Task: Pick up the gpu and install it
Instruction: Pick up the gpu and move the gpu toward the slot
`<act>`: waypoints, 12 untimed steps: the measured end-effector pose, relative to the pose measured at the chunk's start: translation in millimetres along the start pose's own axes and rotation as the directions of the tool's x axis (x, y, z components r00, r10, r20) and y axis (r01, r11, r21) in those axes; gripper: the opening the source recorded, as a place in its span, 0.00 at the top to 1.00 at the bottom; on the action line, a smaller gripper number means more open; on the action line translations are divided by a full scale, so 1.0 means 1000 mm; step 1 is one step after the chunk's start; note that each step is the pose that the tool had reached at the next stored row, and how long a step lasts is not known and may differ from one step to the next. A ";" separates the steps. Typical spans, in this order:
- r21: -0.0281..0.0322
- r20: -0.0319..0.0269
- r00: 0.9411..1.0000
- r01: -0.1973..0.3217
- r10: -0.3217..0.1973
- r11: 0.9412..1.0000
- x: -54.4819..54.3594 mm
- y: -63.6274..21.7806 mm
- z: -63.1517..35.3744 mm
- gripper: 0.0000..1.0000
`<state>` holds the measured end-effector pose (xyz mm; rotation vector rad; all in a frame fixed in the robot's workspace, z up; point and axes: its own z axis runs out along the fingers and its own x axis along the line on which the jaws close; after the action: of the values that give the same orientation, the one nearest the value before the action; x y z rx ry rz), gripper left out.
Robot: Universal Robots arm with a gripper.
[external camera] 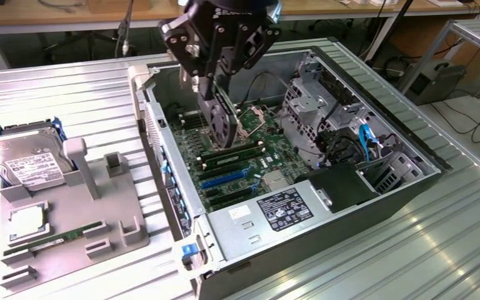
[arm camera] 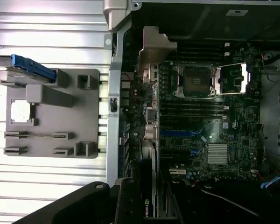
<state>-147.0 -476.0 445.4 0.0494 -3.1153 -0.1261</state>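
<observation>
Black tool (external camera: 217, 94), half closed, grips the gpu (external camera: 222, 130).

Exterior view high, oblique, over open computer case (external camera: 357, 231), wrist view close, straight down along gpu (arm camera: 148, 205), both sharing motherboard (external camera: 261, 165).

Black gpu (external camera: 220, 125), green motherboard (external camera: 259, 166), grey tray (external camera: 115, 212), silver ribbed table (external camera: 65, 94)
</observation>
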 end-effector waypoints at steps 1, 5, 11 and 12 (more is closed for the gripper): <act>0.001 0.000 1.000 0.000 0.000 1.000 -0.005 0.0009 0.0018 0.74; 0.004 0.000 1.000 0.000 0.000 1.000 -0.030 0.0056 0.0112 0.74; 0.007 0.000 1.000 0.000 0.000 1.000 -0.067 0.0089 0.0247 0.74; 0.007 0.000 1.000 0.000 0.000 1.000 -0.071 0.0086 0.0263 0.74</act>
<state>-76.5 -462.9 418.3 0.0493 -3.1155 -0.1155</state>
